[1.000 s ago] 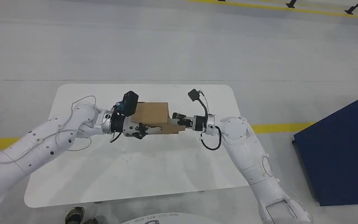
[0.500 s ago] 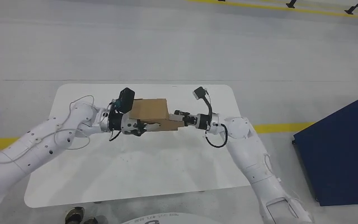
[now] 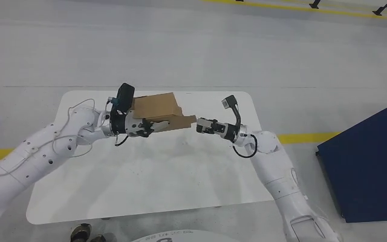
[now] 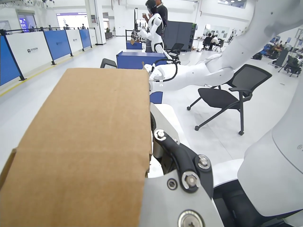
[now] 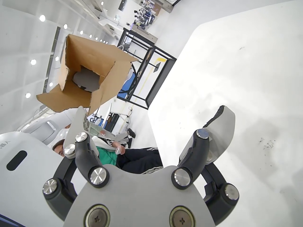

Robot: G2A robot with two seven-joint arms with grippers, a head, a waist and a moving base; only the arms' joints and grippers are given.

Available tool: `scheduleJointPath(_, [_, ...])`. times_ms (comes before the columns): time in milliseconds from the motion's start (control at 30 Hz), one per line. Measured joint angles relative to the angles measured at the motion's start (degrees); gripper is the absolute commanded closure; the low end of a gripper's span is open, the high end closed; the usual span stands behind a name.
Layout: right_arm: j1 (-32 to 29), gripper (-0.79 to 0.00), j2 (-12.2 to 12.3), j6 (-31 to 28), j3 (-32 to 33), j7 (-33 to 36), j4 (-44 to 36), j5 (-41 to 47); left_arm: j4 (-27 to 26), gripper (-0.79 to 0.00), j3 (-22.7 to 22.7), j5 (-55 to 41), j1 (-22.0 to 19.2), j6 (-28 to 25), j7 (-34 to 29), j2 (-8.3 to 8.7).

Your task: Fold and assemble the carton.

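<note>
R pincer [image 5: 151, 112]: spread wide, just beside flap end of carton [image 3: 158, 112], above white tabletop [image 3: 151, 181].
L pincer [image 3: 147, 126]: pinching carton's near wall, holding it clear of tabletop.
carton: brown cardboard, tilted, raised over far-middle of tabletop; open end w/ loose flaps facing R pincer; far-end flaps part folded, gap in middle.

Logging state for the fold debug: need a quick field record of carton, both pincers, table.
carton: brown cardboard, held above the table, end flaps open, hollow end to end
left pincer: shut on carton's robot-side edge
right pincer: open, just off the carton's flap tip; contact unclear
table: white, rounded corners
</note>
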Motion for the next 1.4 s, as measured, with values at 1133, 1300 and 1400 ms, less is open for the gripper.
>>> scheduleJointPath(1133, [3.5, -0.785, -0.3, 3.1, -7.7, 0.0, -3.9, -5.8, -1.8, 0.000, 1.1, -0.1, 1.3, 0.0, -3.5, -1.57])
scheduleJointPath(1300, [4.5, -0.785, -0.5, 4.2, -9.3, -0.7, -4.1, -7.3, -1.5, 0.000, 1.8, -0.1, 0.9, 0.0, -3.3, -1.76])
scheduleJointPath(1400, [4.7, -0.785, -0.5, 4.0, -9.4, -1.1, -3.5, -6.6, -1.2, 0.000, 2.0, -0.1, 0.6, 0.0, -2.8, -1.81])
